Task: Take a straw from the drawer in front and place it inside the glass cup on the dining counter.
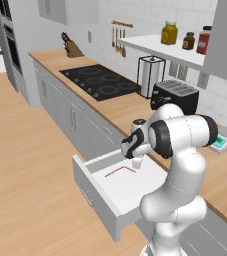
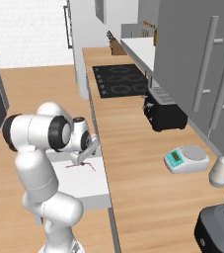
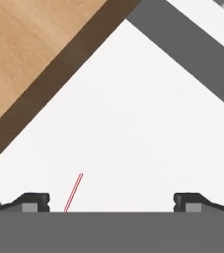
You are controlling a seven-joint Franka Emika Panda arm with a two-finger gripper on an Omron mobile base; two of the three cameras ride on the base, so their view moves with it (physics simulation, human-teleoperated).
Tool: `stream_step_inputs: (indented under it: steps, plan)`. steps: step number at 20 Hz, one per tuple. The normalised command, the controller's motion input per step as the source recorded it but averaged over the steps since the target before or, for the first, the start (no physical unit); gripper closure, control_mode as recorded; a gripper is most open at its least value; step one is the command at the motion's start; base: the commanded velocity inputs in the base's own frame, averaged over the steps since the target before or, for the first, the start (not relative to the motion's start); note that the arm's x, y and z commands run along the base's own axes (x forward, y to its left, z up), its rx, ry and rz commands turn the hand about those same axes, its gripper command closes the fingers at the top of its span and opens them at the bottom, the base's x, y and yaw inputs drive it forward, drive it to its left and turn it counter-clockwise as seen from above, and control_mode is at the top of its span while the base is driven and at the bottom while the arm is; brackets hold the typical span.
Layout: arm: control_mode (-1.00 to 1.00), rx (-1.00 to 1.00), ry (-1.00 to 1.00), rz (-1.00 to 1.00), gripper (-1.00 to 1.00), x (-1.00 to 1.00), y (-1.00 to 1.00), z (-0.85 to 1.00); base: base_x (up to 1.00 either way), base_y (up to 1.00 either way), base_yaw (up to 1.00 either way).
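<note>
We see the arm bent over the open drawer (image 1: 116, 202), its hand pointing down with the pincer (image 1: 136, 162) hanging just above the white drawer floor. In the hand view the pincer's jaws stand wide apart and grip nothing. The straw (image 1: 119, 171) lies flat on the drawer floor, just beside the pincer, close to one finger (image 3: 33, 201).
</note>
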Motion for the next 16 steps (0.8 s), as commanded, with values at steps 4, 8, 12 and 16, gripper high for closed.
stream_step_inputs:
  steps: [4, 8, 12, 16]
  plan:
    - [-1.00, 0.02, -0.12, -0.46, -1.00, 0.04, 0.50, -0.40, 0.00, 0.00, 0.00]
    - [-1.00, 0.00, -0.02, -0.39, -1.00, 0.26, 0.68, -0.20, 0.00, 0.00, 0.00]
    - [-1.00, 0.00, 0.00, -0.36, -1.00, 0.42, 0.91, -0.11, 0.00, 0.00, 0.00]
    - [-1.00, 0.00, 0.00, -0.34, -1.00, 0.42, 1.00, -0.16, 0.00, 0.00, 0.00]
